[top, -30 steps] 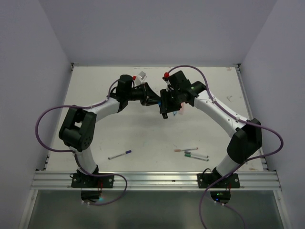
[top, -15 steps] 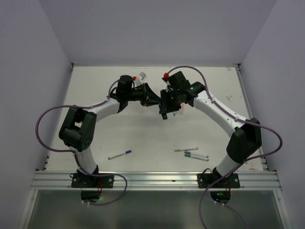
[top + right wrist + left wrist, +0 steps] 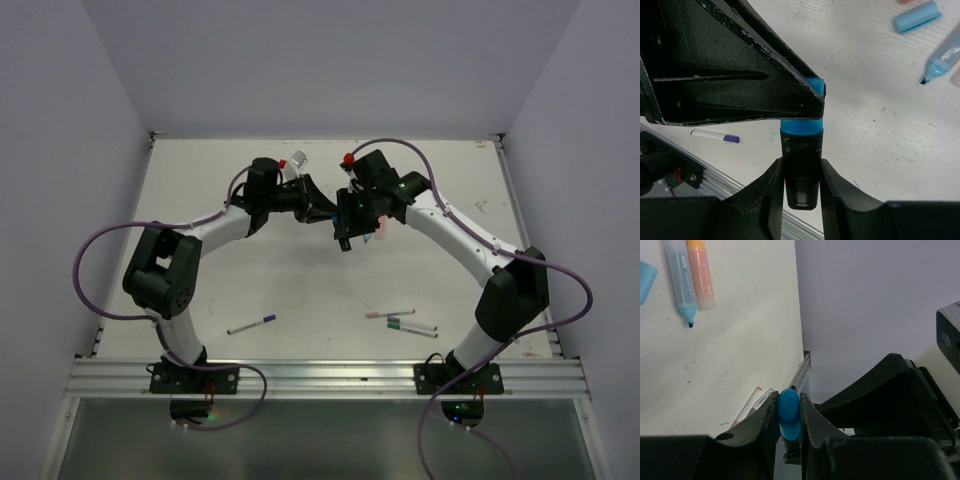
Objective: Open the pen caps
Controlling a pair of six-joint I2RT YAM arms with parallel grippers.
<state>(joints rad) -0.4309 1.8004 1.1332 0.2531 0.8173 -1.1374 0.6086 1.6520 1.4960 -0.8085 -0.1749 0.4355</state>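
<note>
Above the far middle of the table (image 3: 300, 290), the left gripper (image 3: 789, 402) has its jaws clenched on a blue cap (image 3: 789, 416). The right gripper (image 3: 801, 167) meets it there, jaws grasping the marker's black barrel (image 3: 801, 192). A loose light-blue cap (image 3: 917, 16) lies on the table, and thin pens (image 3: 392, 313) lie near its front edge.

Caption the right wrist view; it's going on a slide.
Right gripper holds a black marker's barrel while the left gripper pinches its blue cap.
</note>
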